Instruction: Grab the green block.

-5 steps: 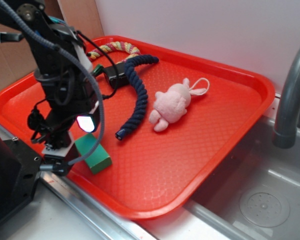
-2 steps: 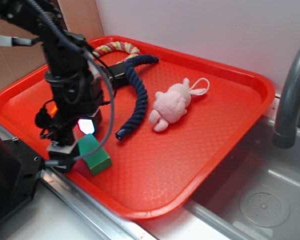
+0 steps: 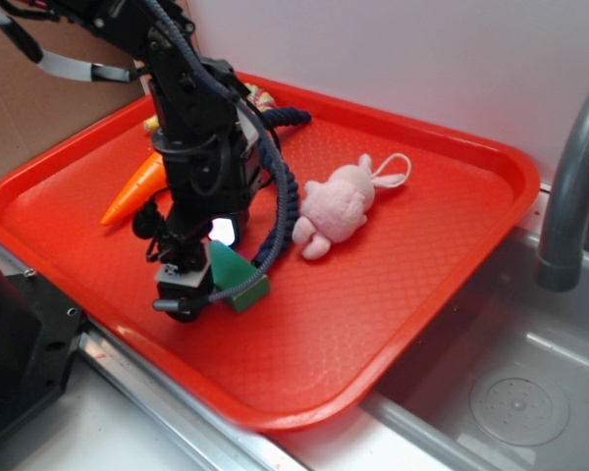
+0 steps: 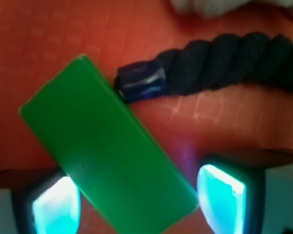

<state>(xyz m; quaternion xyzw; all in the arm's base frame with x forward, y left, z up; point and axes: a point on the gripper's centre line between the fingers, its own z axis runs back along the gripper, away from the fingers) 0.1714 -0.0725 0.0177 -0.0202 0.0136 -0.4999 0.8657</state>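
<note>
We see the gripper (image 4: 136, 200) spread around the green block (image 4: 107, 151), which touches the rope's end (image 4: 141, 81).

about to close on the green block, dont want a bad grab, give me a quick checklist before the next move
1. Gripper open: ok, both lit fingers stand apart.
2. Green block between the fingers: ok, it lies diagonally across the gap.
3. Block squared to the fingers: not ok, it sits skewed.
4. Navy rope clear of the block: not ok, its capped end meets the block's edge.
5. Pink plush clear: ok.
6. Finger height on the block's sides: cannot tell.
</note>
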